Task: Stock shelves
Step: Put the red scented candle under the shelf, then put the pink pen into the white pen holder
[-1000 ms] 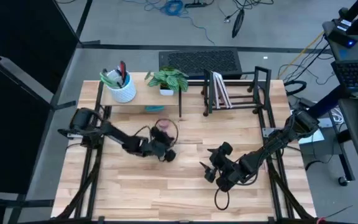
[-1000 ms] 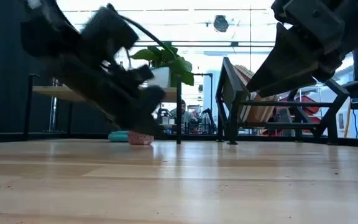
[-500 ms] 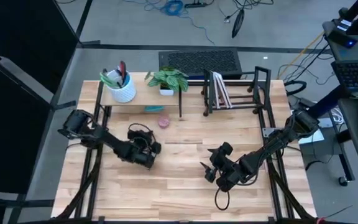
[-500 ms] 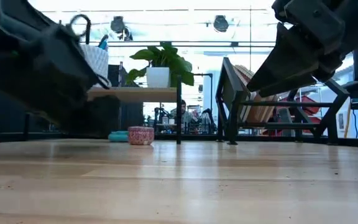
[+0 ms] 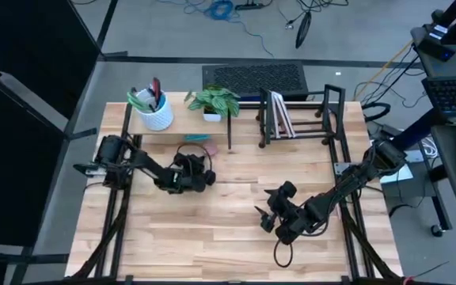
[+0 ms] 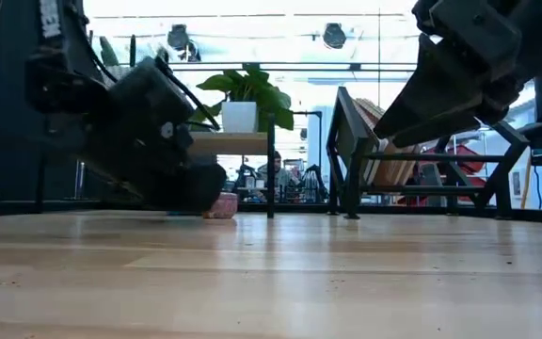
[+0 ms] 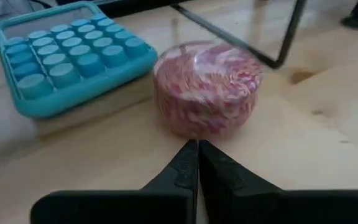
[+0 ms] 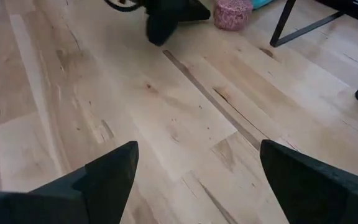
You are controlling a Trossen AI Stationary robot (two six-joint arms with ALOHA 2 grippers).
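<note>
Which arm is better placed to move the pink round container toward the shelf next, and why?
The left. Its gripper, jaws shut, sits right before the pink container by the teal calculator. The right gripper, jaws open, hangs farther off over bare table.

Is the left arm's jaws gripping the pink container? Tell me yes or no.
No: the left gripper is shut on nothing, its tips just short of the pink container, which rests on the table.

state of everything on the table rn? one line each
Left pincer: shut, empty, just short of the pink tin.
Right pincer: open, empty, over bare table.
Pink tin: upright, on the table beside the calculator.
Teal calculator: flat, keys up.
Books: upright in the black rack.
</note>
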